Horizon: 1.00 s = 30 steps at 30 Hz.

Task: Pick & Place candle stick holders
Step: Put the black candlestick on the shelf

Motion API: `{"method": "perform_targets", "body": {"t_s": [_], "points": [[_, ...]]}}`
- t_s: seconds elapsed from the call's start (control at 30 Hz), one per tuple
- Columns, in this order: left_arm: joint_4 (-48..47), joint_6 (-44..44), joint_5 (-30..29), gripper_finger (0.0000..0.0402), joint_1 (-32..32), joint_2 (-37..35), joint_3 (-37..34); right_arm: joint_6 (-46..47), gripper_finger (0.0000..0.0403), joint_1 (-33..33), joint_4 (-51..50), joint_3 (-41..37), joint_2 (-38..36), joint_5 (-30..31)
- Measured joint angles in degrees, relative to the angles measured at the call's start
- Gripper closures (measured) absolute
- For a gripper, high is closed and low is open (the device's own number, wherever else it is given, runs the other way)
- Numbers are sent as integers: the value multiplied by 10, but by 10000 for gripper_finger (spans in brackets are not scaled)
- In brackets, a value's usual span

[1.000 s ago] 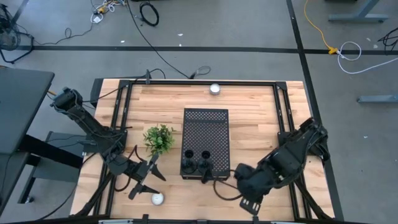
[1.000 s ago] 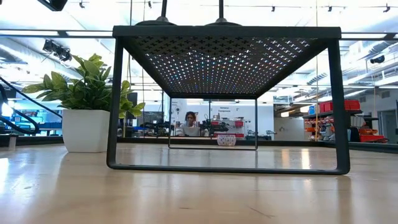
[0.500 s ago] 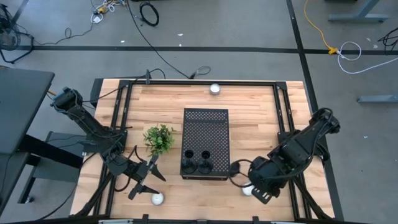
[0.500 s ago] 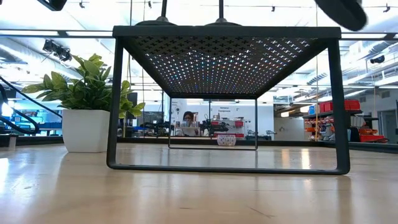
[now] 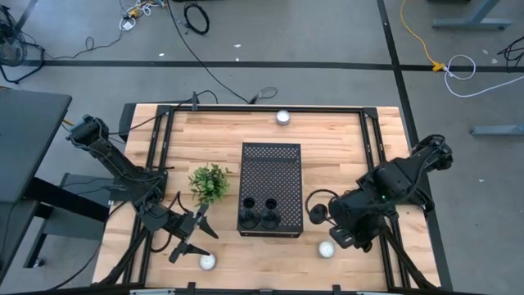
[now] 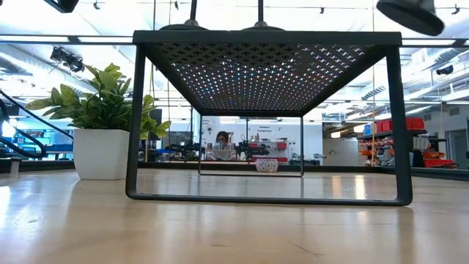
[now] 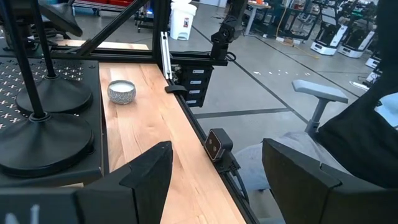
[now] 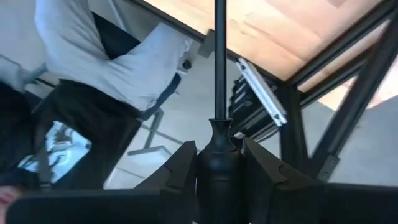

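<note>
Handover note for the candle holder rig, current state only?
Right end effector: shut on a candle stick holder, held lifted off the table, right of the black perforated stand.
Left end effector: open, empty, parked at the front left by the plant.
Done: two holders stand on the stand's front end.
Left: place the held holder; no other loose holder is in view.
White candles: one at the table's far edge, two near the front.
</note>
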Motion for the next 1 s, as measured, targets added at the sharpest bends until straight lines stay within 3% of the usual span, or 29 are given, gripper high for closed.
{"method": "perform_targets", "body": {"t_s": [0.43,1.0], "points": [[-1,2,0,154,0,0,0,9,315,-89,57,0,2,-66],[0,43,-1,154,21,0,0,82,315,-144,174,0,12,-141]]}}
